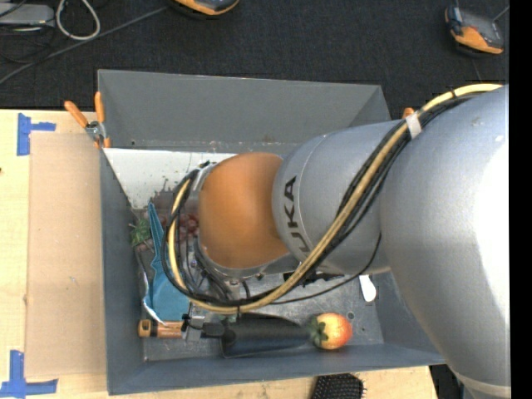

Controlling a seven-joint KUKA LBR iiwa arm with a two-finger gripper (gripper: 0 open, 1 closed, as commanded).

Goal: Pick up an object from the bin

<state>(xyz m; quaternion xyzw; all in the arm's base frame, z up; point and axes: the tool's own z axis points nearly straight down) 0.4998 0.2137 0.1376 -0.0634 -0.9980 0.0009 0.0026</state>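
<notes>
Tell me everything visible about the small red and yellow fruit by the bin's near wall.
The fruit is small and round, apple-like, glossy red blending to yellow, with a green bit on its left. It lies on the bin floor by the near wall, right of centre, its green end meeting the long black object beside it.

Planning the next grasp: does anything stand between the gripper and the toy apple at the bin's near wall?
Nothing lies on the toy apple; its top is bare. A long black thing lies right beside it, on the side toward the orange-covered wrist, which hides whatever is straight beneath it.
</notes>
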